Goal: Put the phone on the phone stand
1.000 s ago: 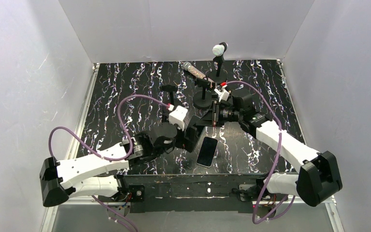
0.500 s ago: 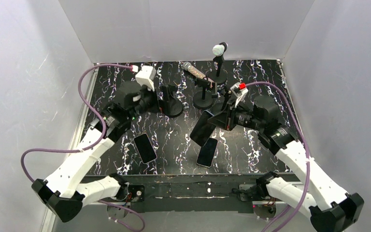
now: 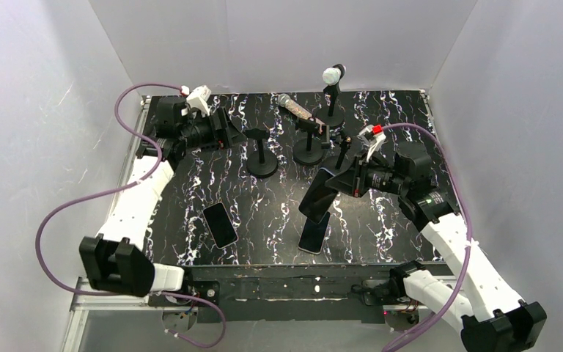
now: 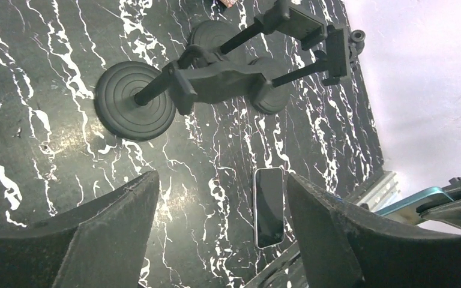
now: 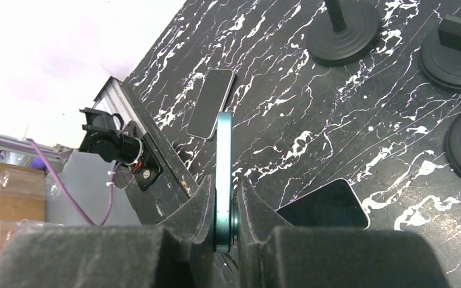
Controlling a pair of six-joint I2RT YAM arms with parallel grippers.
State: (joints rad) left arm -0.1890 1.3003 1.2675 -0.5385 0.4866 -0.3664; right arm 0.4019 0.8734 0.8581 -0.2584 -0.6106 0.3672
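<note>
My right gripper (image 3: 341, 182) is shut on a teal-edged phone (image 3: 320, 195) and holds it tilted above the table, right of centre. In the right wrist view the phone (image 5: 224, 168) stands edge-on between my fingers (image 5: 199, 207). The black phone stand (image 3: 262, 152), a round base with a post and cradle, stands at mid-table, left of and beyond the held phone. My left gripper (image 3: 223, 134) is open and empty at the back left, just left of the stand. The left wrist view shows the stand's base (image 4: 135, 101) ahead of the open gripper (image 4: 222, 180).
Two more dark phones lie flat near the front edge, one left (image 3: 221, 224) and one under the held phone (image 3: 314, 233). Microphone stands (image 3: 308, 145) with a patterned microphone (image 3: 294, 107) and a white-headed one (image 3: 332, 75) crowd the back. White walls enclose the table.
The left arm has swung from the front centre up to the back left, uncovering a phone flat on the table. The right gripper has drawn the held phone slightly right.
</note>
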